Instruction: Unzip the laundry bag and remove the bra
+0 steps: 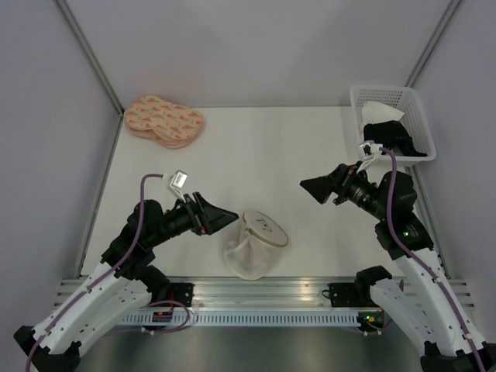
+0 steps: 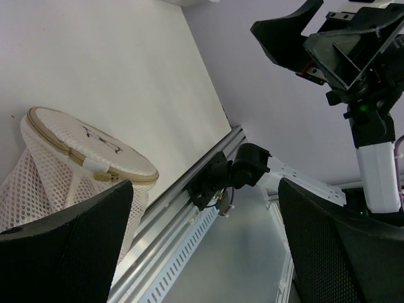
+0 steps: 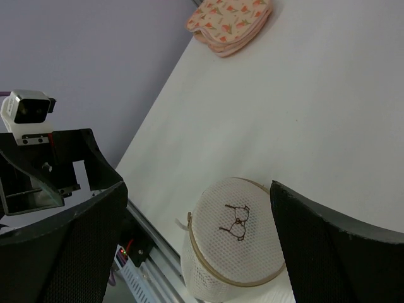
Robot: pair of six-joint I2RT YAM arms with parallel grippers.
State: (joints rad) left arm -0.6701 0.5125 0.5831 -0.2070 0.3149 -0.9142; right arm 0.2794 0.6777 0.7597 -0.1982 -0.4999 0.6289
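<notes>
The laundry bag (image 1: 256, 244), a white mesh drum with a cream round face bearing a dark line drawing, stands near the table's front edge. It also shows in the left wrist view (image 2: 82, 148) and the right wrist view (image 3: 237, 233). Its zip runs round the top rim and looks closed, with the pull (image 2: 98, 168) on the left side. The bra is not in view. My left gripper (image 1: 226, 217) is open and empty, just left of the bag. My right gripper (image 1: 313, 188) is open and empty, above the table to the bag's upper right.
Peach oval pads (image 1: 164, 120) with a pink pattern lie at the back left. A white lattice basket (image 1: 418, 116) at the back right holds a black garment (image 1: 391, 138) and a white cloth. The metal rail (image 1: 256, 291) runs along the front edge.
</notes>
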